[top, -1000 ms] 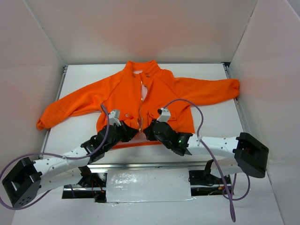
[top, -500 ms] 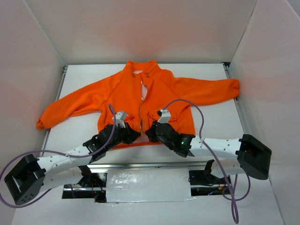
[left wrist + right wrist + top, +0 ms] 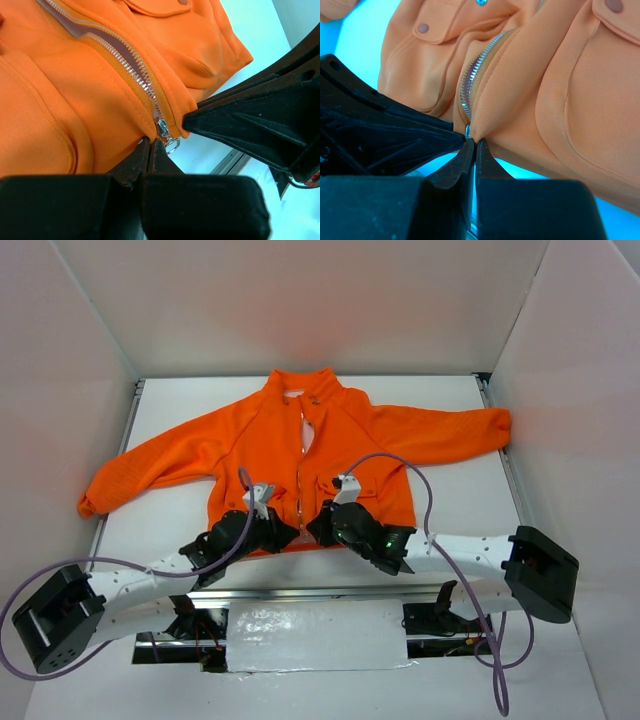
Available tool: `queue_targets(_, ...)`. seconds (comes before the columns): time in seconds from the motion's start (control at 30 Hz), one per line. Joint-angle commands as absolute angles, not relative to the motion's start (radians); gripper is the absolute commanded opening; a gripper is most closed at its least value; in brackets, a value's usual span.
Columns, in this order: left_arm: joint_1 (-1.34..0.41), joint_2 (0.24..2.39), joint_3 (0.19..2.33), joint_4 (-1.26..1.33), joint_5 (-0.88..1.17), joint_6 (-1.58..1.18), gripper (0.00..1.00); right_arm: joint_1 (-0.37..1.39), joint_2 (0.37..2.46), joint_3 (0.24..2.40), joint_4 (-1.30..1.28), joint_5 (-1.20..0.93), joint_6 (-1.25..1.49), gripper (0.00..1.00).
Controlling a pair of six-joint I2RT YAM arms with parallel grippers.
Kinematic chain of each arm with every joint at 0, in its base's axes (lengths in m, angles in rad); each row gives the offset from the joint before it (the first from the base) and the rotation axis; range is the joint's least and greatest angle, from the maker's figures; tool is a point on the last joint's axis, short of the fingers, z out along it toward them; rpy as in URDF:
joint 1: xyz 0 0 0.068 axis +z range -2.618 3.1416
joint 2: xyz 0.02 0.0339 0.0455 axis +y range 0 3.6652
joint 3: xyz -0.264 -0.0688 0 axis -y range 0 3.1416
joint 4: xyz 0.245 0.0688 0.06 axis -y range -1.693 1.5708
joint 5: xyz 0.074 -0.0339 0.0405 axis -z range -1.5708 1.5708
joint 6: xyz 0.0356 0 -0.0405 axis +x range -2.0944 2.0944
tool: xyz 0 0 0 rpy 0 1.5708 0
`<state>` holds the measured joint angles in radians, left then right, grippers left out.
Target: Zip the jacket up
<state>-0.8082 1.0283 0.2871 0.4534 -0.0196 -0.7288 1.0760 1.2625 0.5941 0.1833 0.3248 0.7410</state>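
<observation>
The orange jacket (image 3: 340, 435) lies flat on the white table, collar far, hem near. Its pale zipper (image 3: 300, 480) is joined at the bottom and gapes near the collar. In the left wrist view the slider (image 3: 161, 127) with its ring pull sits at the hem. My left gripper (image 3: 150, 142) is shut, its tips pinching the hem just left of the slider. My right gripper (image 3: 474, 142) is shut on the hem corner of the jacket (image 3: 530, 85) right of the zipper (image 3: 472, 85), puckering the cloth. Both grippers (image 3: 290, 532) (image 3: 314, 525) meet at the hem's middle.
White walls (image 3: 80, 360) box in the table on three sides. A metal rail (image 3: 300, 590) runs along the near edge, with a silver-wrapped pad (image 3: 315, 635) between the arm bases. Purple cables (image 3: 425, 500) loop over both arms. The sleeves (image 3: 130, 475) spread left and right.
My left gripper has barely moved near the zipper's bottom, staying shut. The right gripper has held its place at the hem.
</observation>
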Motion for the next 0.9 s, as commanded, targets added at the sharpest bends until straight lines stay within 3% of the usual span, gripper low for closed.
queue_targets(0.0, -0.821, 1.092, 0.247, 0.567, 0.097, -0.721, 0.00, 1.072, 1.293, 0.606, 0.318, 0.331, 0.772, 0.00)
queue_targets(0.33, -0.821, 1.216, 0.187, 0.681, 0.020, -0.767, 0.00, 1.065, 1.452, 0.617, 0.282, 0.351, 0.805, 0.00)
queue_targets(0.6, -0.819, 1.313, 0.196, 0.745, 0.089, -0.756, 0.00, 1.052, 1.486, 0.586, 0.347, 0.293, 0.802, 0.00)
queue_targets(0.8, -0.821, 1.299, 0.216, 0.709, 0.072, -0.756, 0.00, 1.051, 1.457, 0.545, 0.379, 0.235, 0.792, 0.09)
queue_targets(0.87, -0.821, 1.299, 0.229, 0.686, 0.066, -0.758, 0.00, 1.051, 1.451, 0.526, 0.405, 0.197, 0.784, 0.16)
